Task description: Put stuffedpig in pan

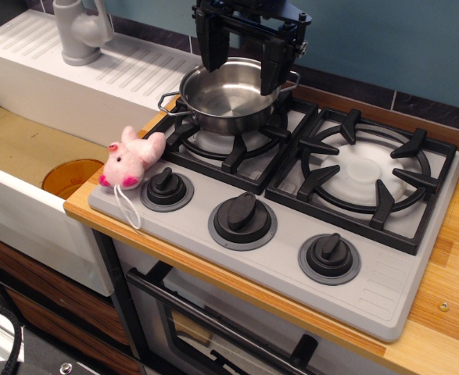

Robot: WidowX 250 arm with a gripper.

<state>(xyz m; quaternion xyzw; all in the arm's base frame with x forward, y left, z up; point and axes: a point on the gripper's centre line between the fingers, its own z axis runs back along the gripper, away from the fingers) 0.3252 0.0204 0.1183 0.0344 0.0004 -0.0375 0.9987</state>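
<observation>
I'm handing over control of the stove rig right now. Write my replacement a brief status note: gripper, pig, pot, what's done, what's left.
Gripper: open, empty, fingers spread, hanging above the round shiny stainless-steel pan.
Pan: on the back-left burner grate, nothing visible inside.
Small fuzzy pale-pink stuffed pig: lying at the stove's front-left corner beside the leftmost black knob, white string loop trailing toward the counter edge.
Done: nothing yet; pig not grasped.
Left: move to the pig, grasp it, carry it over the pan, release.
</observation>
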